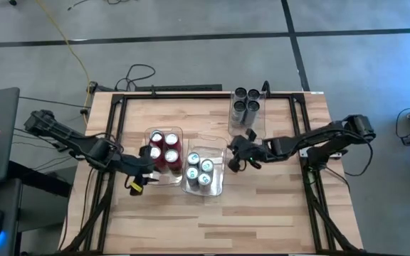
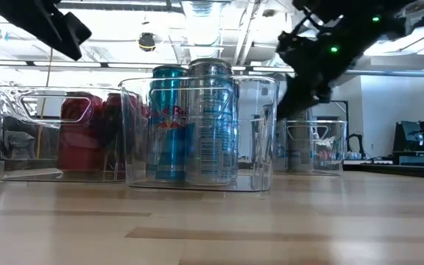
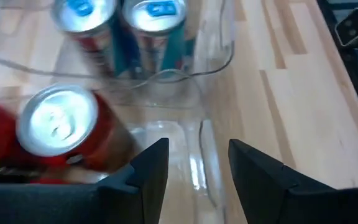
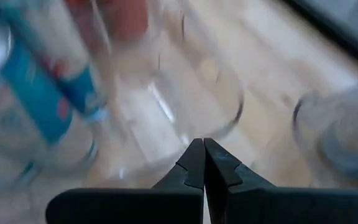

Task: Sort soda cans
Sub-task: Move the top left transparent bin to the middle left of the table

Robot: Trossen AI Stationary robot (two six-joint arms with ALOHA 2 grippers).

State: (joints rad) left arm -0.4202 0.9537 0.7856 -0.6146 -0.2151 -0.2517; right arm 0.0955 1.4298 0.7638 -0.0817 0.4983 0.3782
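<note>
Red cans (image 1: 164, 148) beside left gripper (image 1: 145, 153)

A light wooden table (image 1: 276, 206) carries three clear plastic bins (image 1: 203, 186), each holding soda cans (image 1: 199, 171).

Only one legible mark: red lettering "Red B…" on the blue-and-silver soda can (image 2: 169, 125) standing in the middle clear bin (image 2: 256, 132), seen in the low view, the rest of the word cut off by the neighbouring can (image 2: 212, 121). A barcode printed on that neighbouring can, digits too small to read. Blue tabs on the can tops in the left wrist view, no lettering readable there. Blue and red marks on a can in the right wrist view, blurred beyond reading. Nothing readable in the high view.
</note>
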